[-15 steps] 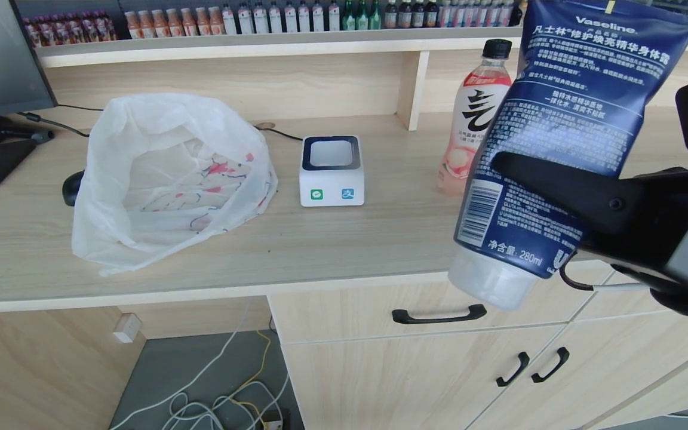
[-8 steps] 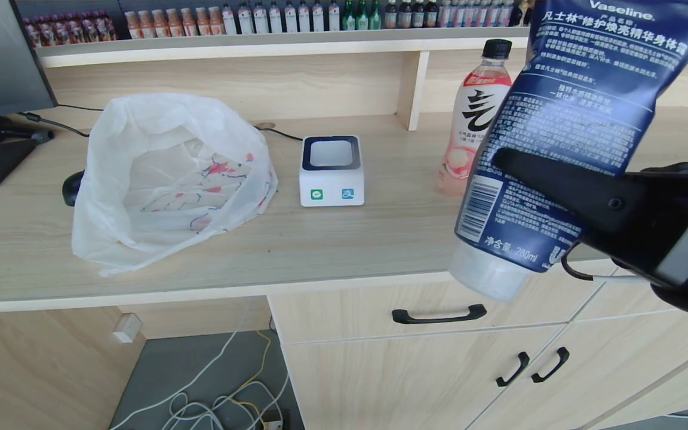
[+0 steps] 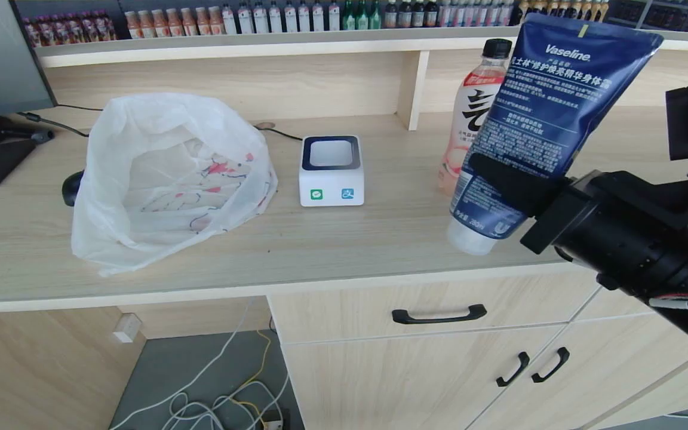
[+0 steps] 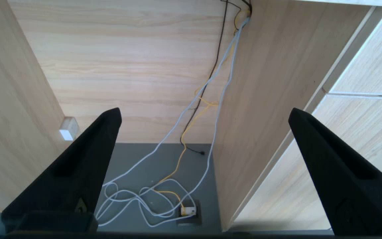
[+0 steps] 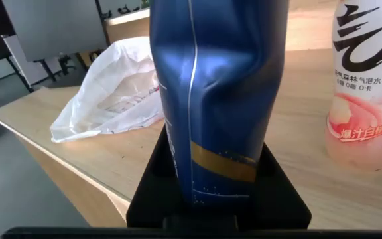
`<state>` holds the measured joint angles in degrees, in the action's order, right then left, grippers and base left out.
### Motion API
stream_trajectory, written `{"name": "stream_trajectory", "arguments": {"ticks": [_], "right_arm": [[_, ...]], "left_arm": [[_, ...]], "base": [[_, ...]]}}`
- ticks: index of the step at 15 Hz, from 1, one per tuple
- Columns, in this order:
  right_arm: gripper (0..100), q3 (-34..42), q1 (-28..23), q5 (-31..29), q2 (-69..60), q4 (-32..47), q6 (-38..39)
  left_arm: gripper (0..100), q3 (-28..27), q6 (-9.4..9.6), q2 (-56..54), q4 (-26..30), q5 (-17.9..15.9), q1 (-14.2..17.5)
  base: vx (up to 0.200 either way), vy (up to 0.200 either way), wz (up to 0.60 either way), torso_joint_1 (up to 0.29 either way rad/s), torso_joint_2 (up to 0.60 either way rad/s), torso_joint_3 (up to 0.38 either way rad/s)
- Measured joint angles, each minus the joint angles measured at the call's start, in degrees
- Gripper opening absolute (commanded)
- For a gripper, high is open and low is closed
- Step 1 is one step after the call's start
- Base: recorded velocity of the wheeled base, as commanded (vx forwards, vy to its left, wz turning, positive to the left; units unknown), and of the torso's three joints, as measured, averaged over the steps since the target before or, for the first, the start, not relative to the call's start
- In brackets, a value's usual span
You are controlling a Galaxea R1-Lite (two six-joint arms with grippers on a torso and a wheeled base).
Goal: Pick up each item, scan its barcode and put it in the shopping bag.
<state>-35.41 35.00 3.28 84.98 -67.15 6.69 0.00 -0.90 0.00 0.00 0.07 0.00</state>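
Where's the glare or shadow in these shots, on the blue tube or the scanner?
Right wrist view: a bright glare streak runs down the blue tube. Head view: the scanner window reflects pale light; the shopping bag casts a soft shadow on the counter. Left wrist view: the left gripper is a dark silhouette.

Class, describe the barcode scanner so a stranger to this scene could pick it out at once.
Start at the long wooden counter. Between the white shopping bag and the pink drink bottle sits the scanner. Unlike them it is a small white cube, with a dark-framed window on top and two coloured squares in front.
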Motion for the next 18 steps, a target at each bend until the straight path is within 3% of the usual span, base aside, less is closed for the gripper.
{"name": "stream_trajectory", "arguments": {"ticks": [4,7,18], "right_arm": [[0,-1.55,1.85,-12.50,0.96,0.00,-9.23],[0,-3.74,3.73,-17.66,1.82,-0.10,-14.87],[0,-3.63,4.94,-17.34,1.97,-0.34,-14.71]], "left_arm": [[100,0.00,0.00,0.00,0.00,0.00,0.00],[100,0.00,0.00,0.00,0.00,0.00,0.00],[100,0.00,0.15,0.00,0.00,0.00,-0.11]], "base": [[0.000,0.000,0.00,0.000,0.00,0.000],[0.000,0.000,0.00,0.000,0.00,0.000],[0.000,0.000,0.00,0.000,0.00,0.000]]}}
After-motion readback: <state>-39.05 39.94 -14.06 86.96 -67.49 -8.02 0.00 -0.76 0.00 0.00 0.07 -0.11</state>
